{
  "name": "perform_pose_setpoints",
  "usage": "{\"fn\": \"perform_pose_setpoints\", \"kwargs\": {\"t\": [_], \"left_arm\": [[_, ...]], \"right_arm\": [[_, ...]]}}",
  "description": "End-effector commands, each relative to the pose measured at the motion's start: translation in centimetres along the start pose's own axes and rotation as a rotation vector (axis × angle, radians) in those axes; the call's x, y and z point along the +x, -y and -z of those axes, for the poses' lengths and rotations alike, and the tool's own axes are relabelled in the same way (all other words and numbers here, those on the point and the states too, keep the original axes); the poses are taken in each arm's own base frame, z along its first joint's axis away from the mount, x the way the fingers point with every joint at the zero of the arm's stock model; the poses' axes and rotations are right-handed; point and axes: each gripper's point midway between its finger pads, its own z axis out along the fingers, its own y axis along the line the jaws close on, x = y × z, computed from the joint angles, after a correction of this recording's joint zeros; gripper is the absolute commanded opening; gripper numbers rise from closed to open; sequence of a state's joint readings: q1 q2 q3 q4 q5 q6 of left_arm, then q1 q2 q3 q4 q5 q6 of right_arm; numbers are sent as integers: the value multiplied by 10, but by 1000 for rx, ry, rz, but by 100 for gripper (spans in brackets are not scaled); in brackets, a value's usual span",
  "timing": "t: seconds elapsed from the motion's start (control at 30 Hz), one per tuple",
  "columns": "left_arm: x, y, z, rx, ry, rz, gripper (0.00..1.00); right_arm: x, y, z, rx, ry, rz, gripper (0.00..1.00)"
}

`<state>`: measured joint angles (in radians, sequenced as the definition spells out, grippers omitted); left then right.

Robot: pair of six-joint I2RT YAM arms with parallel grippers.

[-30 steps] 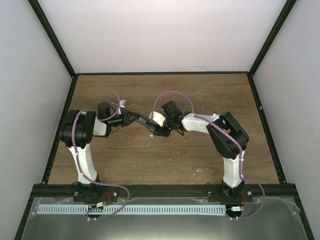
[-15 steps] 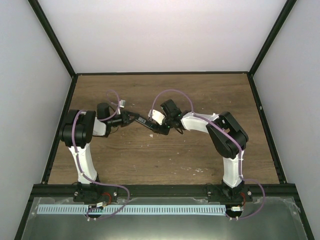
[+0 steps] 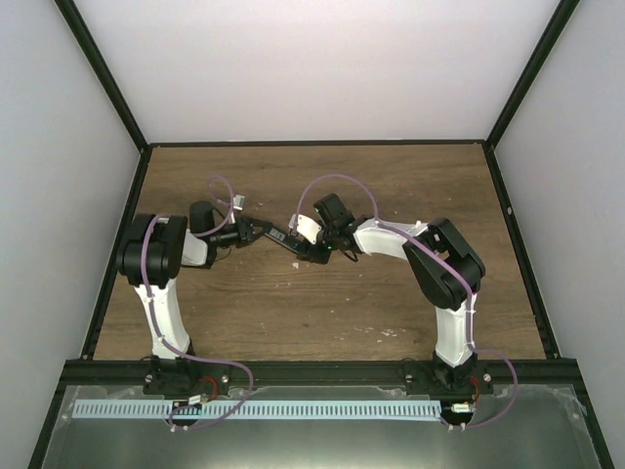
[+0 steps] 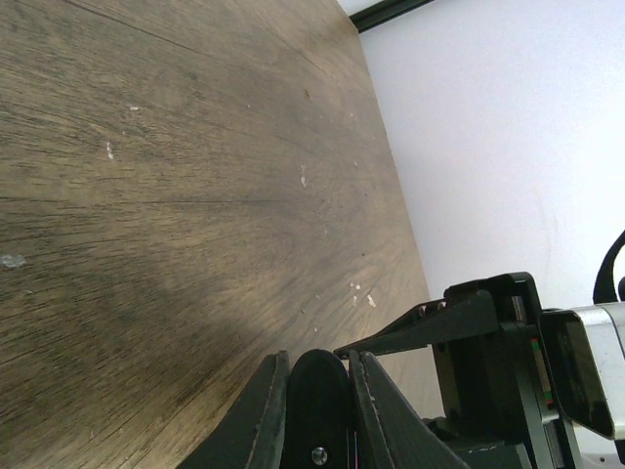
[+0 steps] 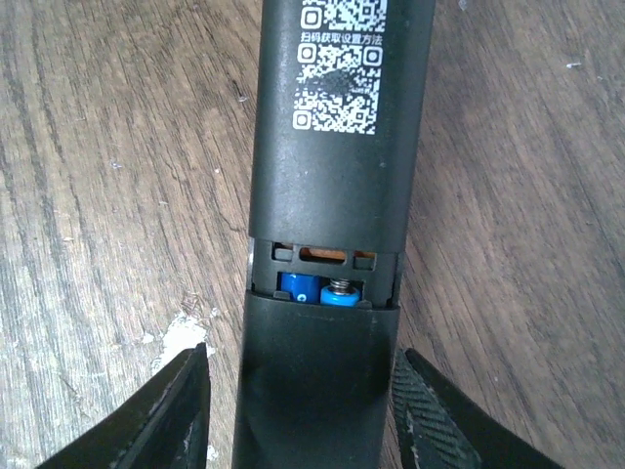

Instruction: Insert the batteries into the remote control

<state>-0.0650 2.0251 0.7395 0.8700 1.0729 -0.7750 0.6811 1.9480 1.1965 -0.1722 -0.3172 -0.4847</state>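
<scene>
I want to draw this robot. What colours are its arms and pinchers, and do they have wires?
The left arm and right arm are smooth white tubes joined by chunky black joints. A thin purple cable loops along each. The left gripper and right gripper are black, each with two flat tapering fingers. The right one's pads look ridged.

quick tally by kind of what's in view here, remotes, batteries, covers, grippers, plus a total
remote control: 1
batteries: 2, blue, in the open compartment
battery cover: 1, black, partly on
grippers: 2, left gripper and right gripper
total: 6
</scene>
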Motion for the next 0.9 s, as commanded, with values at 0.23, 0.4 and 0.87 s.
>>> {"fn": "perform_pose_setpoints", "kwargs": {"t": [0.23,0.4,0.87], "left_arm": [[-2,-5,1,4,15,-30,0],[-2,-5,1,5,15,-30,0],[-2,-6,0,6,15,-25,0]], "right_arm": [[-33,10,31,24,119,-7,53],[-26,17,43,30,118,-64,53],[-5,13,33,-54,95,-159,38]]}}
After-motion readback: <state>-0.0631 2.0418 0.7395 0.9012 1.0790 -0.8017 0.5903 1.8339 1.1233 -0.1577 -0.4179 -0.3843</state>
